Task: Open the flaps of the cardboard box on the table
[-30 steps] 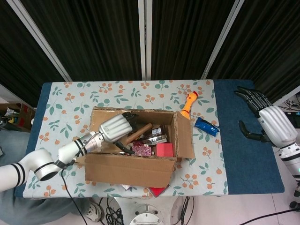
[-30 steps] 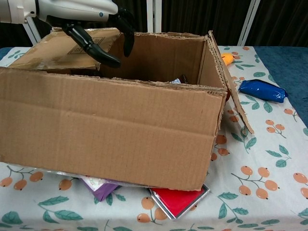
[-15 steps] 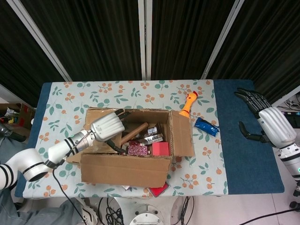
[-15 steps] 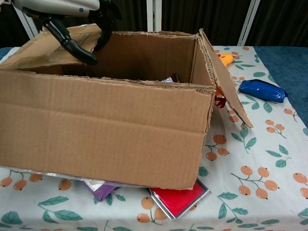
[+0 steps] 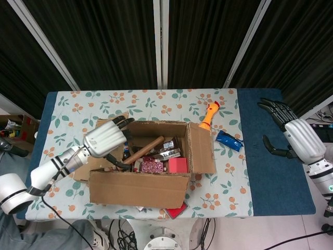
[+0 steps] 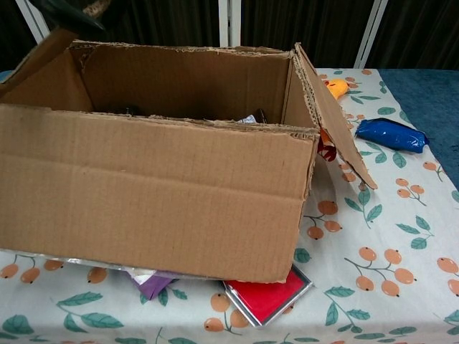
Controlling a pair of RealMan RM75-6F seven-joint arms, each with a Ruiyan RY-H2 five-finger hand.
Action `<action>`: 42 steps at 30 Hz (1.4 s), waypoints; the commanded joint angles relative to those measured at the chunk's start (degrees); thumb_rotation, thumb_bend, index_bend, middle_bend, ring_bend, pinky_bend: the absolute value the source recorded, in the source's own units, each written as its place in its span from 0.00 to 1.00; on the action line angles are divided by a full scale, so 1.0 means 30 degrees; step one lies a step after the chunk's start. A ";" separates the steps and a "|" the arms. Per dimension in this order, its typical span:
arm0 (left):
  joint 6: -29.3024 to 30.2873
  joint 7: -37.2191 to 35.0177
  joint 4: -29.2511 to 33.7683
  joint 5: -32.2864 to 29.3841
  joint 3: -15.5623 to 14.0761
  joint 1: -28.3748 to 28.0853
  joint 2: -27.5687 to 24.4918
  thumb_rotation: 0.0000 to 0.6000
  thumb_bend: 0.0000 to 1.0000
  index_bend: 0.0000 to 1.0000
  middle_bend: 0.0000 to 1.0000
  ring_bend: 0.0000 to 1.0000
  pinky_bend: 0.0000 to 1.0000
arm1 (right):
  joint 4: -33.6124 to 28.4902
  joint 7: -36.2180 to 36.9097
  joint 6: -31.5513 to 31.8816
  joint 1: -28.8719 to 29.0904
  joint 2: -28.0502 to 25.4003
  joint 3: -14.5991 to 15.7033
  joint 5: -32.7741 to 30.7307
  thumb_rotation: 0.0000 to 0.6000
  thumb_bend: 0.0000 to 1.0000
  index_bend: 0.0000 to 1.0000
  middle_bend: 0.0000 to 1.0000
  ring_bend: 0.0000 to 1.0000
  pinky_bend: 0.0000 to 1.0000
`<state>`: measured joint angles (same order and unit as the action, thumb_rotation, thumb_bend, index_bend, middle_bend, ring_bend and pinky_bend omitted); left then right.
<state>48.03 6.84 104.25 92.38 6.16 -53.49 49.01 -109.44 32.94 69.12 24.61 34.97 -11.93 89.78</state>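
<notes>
A: Tablecloth [image 5: 171,104] is carrying the box [image 5: 140,188] at centre; left hand [image 5: 104,139], fingers spread, is pushing the left flap [image 6: 32,61] outward, now clear of the opening

B: Right hand [image 5: 296,136] is idling open, well apart; flaps are looking nearly all open

- Your left hand [image 5: 105,140] reaches in from the left edge, palm down, fingers extended.
- Your right hand [image 5: 296,136] hangs at the far right, fingers spread, holding nothing.
</notes>
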 commanded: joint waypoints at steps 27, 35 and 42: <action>0.6787 -0.6326 -0.1602 -0.1621 -0.0670 0.6989 -0.2554 0.10 0.00 0.52 0.43 0.10 0.20 | -0.0171 0.0001 0.0040 -0.0040 0.0165 0.0232 0.0270 1.00 0.48 0.00 0.00 0.00 0.00; 0.9871 -1.5252 -0.3466 -0.2228 -0.0198 0.9250 -0.1024 0.00 0.00 0.44 0.33 0.10 0.20 | 0.0027 0.0643 0.0380 -0.0294 0.0146 0.0375 0.0403 1.00 0.48 0.00 0.00 0.00 0.00; 1.0756 -1.7007 -0.5184 -0.2119 -0.0345 1.0298 0.0604 0.00 0.00 0.34 0.26 0.10 0.20 | -0.0010 0.0650 0.0798 -0.0586 0.0153 0.0576 0.0730 1.00 0.48 0.00 0.00 0.00 0.00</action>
<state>78.52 -43.47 90.27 86.31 5.02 -24.23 49.07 -109.41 34.98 71.14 23.14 35.51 -10.34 91.75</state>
